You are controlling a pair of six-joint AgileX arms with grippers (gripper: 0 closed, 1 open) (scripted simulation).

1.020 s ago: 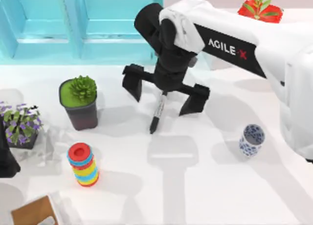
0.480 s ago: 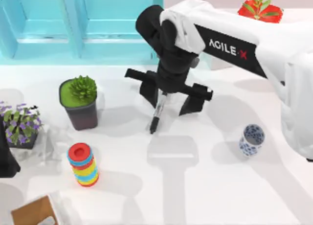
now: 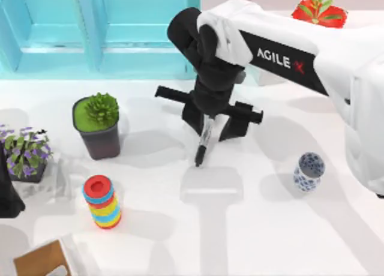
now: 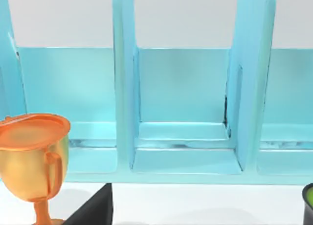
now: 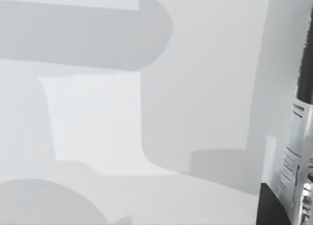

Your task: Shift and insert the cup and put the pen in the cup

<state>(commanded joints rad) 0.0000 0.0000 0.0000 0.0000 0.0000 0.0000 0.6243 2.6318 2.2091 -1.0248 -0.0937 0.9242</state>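
Pen [image 3: 204,141] well apart from cup [image 3: 309,171]

Pen [image 3: 204,143] mid-table in right gripper [image 3: 210,129]; cup [image 3: 309,171] to right, ring stack [image 3: 102,201] far left

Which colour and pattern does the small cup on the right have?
The cup is white with a blue floral pattern, best seen in the top view.

right arm [image 3: 312,54] | "AGILE X" | pen [image 5: 293,156] label: print unreadable
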